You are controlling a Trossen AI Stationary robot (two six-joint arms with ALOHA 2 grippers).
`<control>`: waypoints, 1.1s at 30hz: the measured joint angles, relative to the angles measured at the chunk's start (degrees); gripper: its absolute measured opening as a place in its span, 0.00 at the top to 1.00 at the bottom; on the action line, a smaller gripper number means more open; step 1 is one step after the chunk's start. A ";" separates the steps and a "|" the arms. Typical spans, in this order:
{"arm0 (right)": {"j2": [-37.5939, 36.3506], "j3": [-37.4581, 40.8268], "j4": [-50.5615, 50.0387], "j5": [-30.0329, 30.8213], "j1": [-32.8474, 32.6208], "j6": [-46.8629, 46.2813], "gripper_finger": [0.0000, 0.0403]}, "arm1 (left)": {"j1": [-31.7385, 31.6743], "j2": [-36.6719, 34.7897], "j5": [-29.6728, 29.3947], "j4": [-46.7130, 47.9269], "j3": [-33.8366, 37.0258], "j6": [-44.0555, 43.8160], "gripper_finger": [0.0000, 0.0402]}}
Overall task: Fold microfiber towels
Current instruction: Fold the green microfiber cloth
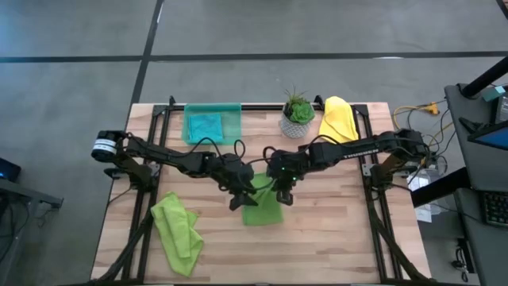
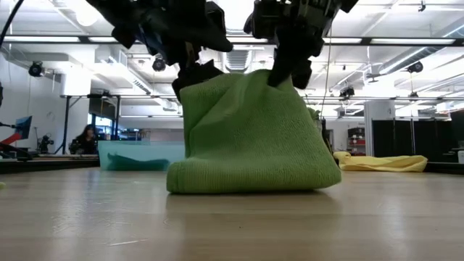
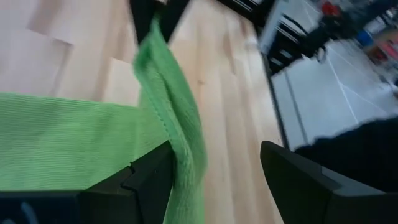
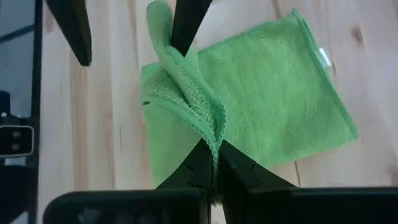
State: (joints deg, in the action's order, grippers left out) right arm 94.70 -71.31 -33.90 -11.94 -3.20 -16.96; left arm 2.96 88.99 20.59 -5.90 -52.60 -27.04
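From above, the green towel [image 1: 262, 208] lies mid-surface [image 1: 333, 238], both pincers at its 12 o'clock edge; a crumpled second green towel [image 1: 178, 230] sits at 8 o'clock with bare wood between.

At table height, the towel's upper edge is lifted, its fold resting on the wood.

Left pincer [image 3: 214, 171]: released, fingers straddling the raised hem.

Right pincer [image 4: 214, 165]: clenched on the towel's edge.

A robotics lab in an open industrial hall. The pale wooden butcher-block worktop [image 1: 333, 230] stands on grey concrete floor [image 1: 71, 48], beneath white exposed ceiling beams [image 2: 406, 43]. A person sits at a desk [image 2: 87, 139] beyond.
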 joint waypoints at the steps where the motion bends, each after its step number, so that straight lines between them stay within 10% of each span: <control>1: 0.02 0.00 -0.30 0.00 0.04 -0.80 0.98 | 0.00 0.00 -1.11 -0.08 -0.04 -0.59 0.44; 33: 0.02 -0.46 -3.19 1.66 1.75 -13.70 0.98 | 0.37 3.96 -13.56 0.56 -3.17 -11.77 0.44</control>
State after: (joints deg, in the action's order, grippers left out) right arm 94.72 -71.77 -37.09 -10.28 -1.45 -30.65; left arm 3.33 92.95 7.03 -5.34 -55.77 -38.81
